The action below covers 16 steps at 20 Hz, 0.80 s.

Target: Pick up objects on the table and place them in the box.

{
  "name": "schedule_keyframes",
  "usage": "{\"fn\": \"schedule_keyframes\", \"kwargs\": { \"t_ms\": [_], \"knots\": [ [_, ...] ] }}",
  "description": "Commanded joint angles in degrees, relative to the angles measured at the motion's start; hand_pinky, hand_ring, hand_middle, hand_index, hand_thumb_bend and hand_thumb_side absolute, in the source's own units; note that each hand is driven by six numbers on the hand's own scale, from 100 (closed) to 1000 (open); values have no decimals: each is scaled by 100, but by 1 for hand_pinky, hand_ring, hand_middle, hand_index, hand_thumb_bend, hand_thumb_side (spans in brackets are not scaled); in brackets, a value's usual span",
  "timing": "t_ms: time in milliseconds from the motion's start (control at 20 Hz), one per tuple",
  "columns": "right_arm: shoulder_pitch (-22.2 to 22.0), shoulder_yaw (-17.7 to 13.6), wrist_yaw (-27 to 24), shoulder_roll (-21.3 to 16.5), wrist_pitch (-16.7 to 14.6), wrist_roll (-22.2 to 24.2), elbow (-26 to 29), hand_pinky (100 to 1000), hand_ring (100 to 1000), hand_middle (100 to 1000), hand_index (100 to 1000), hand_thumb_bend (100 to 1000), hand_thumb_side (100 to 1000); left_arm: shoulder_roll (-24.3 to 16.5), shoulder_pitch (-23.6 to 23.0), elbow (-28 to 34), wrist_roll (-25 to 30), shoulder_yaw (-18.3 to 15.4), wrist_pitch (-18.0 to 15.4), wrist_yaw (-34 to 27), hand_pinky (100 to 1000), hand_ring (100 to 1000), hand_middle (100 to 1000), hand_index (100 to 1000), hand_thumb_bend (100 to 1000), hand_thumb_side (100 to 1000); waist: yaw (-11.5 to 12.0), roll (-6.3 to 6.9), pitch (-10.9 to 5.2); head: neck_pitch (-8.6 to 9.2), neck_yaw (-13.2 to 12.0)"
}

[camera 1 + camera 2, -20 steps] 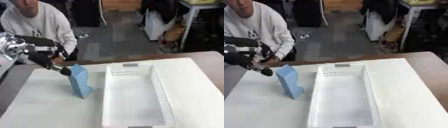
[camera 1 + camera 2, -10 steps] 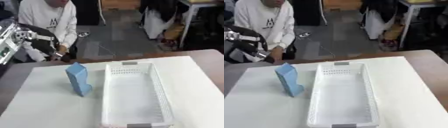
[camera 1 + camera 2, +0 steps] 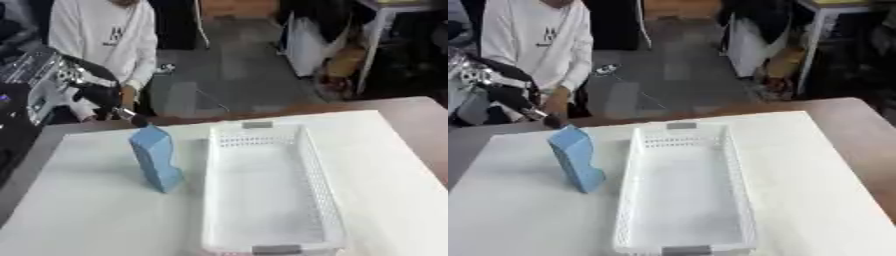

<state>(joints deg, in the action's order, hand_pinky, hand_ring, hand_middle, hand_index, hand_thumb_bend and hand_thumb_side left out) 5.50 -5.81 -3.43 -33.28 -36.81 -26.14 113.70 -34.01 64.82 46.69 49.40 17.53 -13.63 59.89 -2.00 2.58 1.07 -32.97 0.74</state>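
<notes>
The left hand [image 3: 103,95] hangs at the far left edge of the counter [image 3: 96,210], its black fingers [image 3: 131,116] reaching down and to the right toward the top of the blue box [image 3: 156,158]. The fingers look bunched together and hold nothing, though the blur around them makes it hard to be sure of their curl; the lowest fingertip sits just above the box's upper corner, and I cannot tell whether it touches. Behind the hand, the silver and black forearm [image 3: 45,82] runs off toward the lower left. The blue box stands upright on the white counter, slightly tilted, with its narrow top toward the hand and its base nearer the camera. Just beside it on the right, apart from it by a thin strip of counter, lies a long white basket [image 3: 325,200] with perforated walls and grey tabs at its two short ends; nothing lies inside. The basket runs lengthwise away from the camera, its far end near the counter's back edge. The right hand shows in neither view. Past the far edge of the counter a person in a white sweatshirt [image 3: 540,42] sits close behind the left hand.
</notes>
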Motion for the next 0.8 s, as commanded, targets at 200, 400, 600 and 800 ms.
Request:
{"fn": "schedule_keyframes", "kwargs": {
  "t_ms": [200,400,600,800],
  "knots": [
    [131,-58,-86,-145,59,-156,89,143,328,515,587,100,856,100,208,-250,257,-144,-392,405,375,677,785,770,910,1000,-43,-3,-80,58,-20],
    [171,-143,-264,-141,75,-715,89,165,329,503,581,100,858,168,196,-376,257,-161,-452,570,381,682,789,772,905,1000,-78,2,-78,120,11],
    [195,-130,-284,-151,141,-1093,89,164,328,502,578,100,862,242,197,-494,257,-173,-498,753,387,685,793,774,907,1000,-102,3,-71,194,-10],
    [214,-92,-247,-147,182,-1174,89,163,327,502,578,100,861,344,213,-636,257,-172,-580,925,392,686,796,774,914,1000,-120,2,-67,222,-42]
  ]
}}
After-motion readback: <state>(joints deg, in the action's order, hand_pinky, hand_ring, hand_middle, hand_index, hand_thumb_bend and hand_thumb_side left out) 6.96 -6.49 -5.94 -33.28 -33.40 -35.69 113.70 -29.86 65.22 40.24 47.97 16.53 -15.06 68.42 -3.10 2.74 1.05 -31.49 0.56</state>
